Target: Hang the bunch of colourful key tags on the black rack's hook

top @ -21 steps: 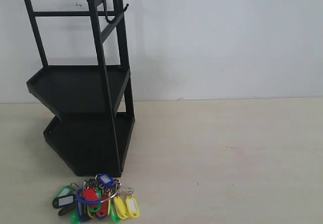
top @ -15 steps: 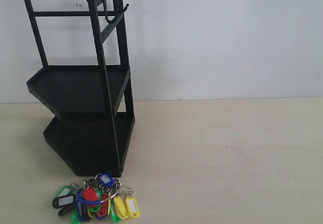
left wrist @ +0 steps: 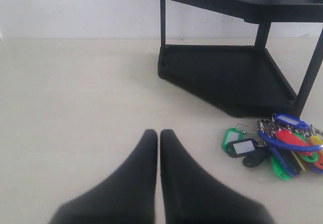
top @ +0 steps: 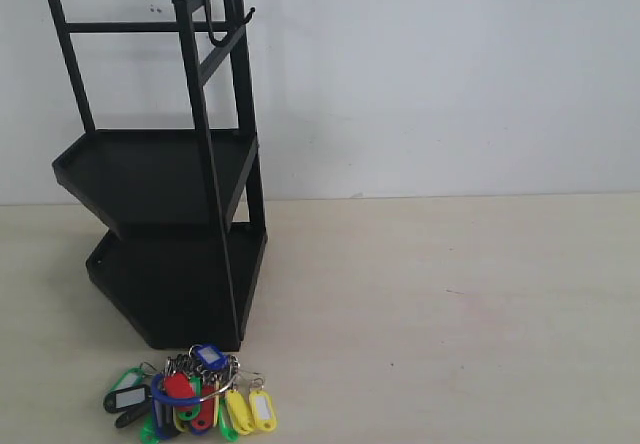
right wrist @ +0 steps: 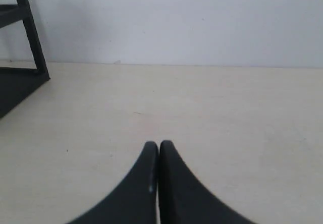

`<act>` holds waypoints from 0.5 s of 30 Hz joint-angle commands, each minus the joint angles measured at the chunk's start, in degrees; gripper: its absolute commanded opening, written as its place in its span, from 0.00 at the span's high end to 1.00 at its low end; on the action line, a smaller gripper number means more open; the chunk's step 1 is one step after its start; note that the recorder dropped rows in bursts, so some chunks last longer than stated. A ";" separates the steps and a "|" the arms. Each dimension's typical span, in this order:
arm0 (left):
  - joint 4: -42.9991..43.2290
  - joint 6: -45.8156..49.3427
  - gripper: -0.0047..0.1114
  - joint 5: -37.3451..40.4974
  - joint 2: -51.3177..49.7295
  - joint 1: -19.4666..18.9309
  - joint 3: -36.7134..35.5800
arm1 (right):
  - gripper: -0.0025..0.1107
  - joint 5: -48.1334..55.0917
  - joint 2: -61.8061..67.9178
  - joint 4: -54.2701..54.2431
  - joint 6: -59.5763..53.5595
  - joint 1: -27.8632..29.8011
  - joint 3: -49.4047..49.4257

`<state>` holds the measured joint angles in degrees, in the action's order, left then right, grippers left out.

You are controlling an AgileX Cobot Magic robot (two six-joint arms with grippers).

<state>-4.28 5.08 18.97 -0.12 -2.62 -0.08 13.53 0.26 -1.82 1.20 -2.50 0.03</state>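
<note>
The colourful key tag bunch (top: 195, 396) lies on the table just in front of the black rack (top: 160, 174), its tags fanned around a metal ring. The rack's hook (top: 215, 26) sits high on the top bars, with nothing on it. Neither gripper shows in the exterior view. In the left wrist view the left gripper (left wrist: 159, 133) is shut and holds nothing, a short way from the key tag bunch (left wrist: 275, 148) and the rack (left wrist: 237, 72). The right gripper (right wrist: 158, 145) is shut and holds nothing over bare table, far from the rack (right wrist: 22, 52).
A white wall (top: 450, 74) stands right behind the rack. The beige table (top: 450, 314) stretches bare to the right of the rack and the bunch.
</note>
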 commanded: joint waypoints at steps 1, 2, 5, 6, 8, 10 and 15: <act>-0.43 -0.60 0.92 -0.86 0.12 -0.21 0.08 | 0.98 -5.77 -0.26 0.06 -0.16 0.24 -0.03; -0.43 -0.60 0.92 -0.86 0.12 -0.21 0.08 | 0.98 -7.64 -0.26 0.06 -0.16 0.24 -0.03; -0.43 -0.60 0.92 -0.86 0.12 -0.21 0.08 | 0.98 -15.00 -0.26 0.06 -0.02 0.24 -0.03; -0.43 -0.60 0.92 -0.86 0.12 -0.21 0.08 | 0.98 -17.50 -0.26 0.06 -0.02 0.24 -0.03; -0.43 -0.60 0.92 -0.86 0.12 -0.21 0.08 | 0.98 -23.41 -0.26 0.06 -0.02 0.24 -0.03; -0.43 -0.60 0.92 -0.86 0.12 -0.21 0.08 | 0.98 -26.50 -0.26 0.06 -0.02 0.24 -0.03; -0.43 -0.60 0.92 -0.86 0.12 -0.21 0.08 | 0.98 -19.12 -0.26 0.06 -0.46 0.24 -4.67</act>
<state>-4.28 5.08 18.97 -0.12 -2.62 -0.08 -8.96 0.26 -1.82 1.20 -2.50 -1.54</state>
